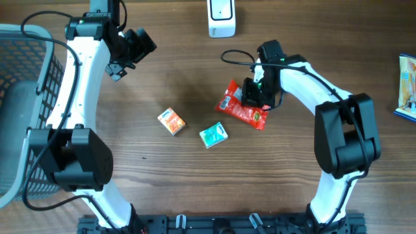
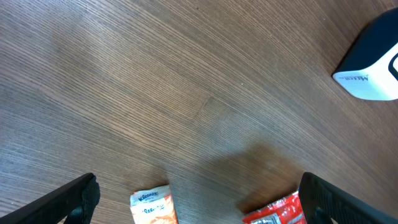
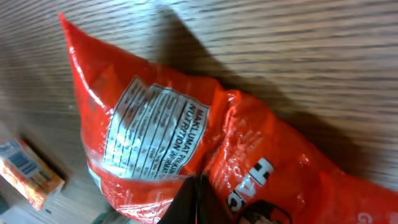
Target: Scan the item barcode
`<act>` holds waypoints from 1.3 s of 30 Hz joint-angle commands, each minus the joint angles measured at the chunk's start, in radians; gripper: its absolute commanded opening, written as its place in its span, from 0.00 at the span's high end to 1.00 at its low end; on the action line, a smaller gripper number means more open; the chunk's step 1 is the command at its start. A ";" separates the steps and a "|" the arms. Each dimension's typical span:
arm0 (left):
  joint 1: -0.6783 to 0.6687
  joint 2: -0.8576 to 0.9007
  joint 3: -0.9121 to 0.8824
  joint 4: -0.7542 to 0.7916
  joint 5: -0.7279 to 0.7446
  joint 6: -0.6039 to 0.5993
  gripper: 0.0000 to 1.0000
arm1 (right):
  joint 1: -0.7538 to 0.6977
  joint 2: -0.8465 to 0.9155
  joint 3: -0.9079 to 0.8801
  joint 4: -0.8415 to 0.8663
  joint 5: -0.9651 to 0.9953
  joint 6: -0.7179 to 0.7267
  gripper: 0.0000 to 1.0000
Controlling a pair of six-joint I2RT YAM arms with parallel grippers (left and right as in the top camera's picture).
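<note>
A red snack packet [image 1: 244, 107] lies crumpled on the wooden table right of centre, its white nutrition label [image 3: 152, 134] facing up. My right gripper [image 1: 255, 97] is down on it and shut, its black fingertips [image 3: 198, 198] pinching a fold of the red packet [image 3: 273, 168]. The white barcode scanner [image 1: 221, 18] stands at the far edge. My left gripper [image 1: 133, 49] hovers high at the upper left, open and empty. Its two fingers [image 2: 68, 202] frame the table, with the scanner [image 2: 373, 68] at the upper right of the left wrist view.
A small orange box [image 1: 171, 121] and a teal box [image 1: 213, 134] lie near the middle. A grey wire basket [image 1: 26, 97] fills the left edge. A blue and yellow pack [image 1: 407, 88] sits at the right edge. The orange box [image 2: 152, 205] shows below my left gripper.
</note>
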 commanded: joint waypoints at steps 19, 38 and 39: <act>0.000 -0.006 -0.003 0.000 -0.010 0.012 0.00 | -0.153 -0.197 -0.256 -0.029 0.125 -0.036 0.96; 0.000 -0.006 -0.003 0.000 -0.010 0.012 0.00 | -0.221 -0.217 -0.128 -0.056 0.133 -0.101 0.96; 0.000 -0.006 -0.003 0.000 -0.010 0.012 0.00 | -0.237 -0.239 -0.073 -0.128 0.137 -0.123 0.96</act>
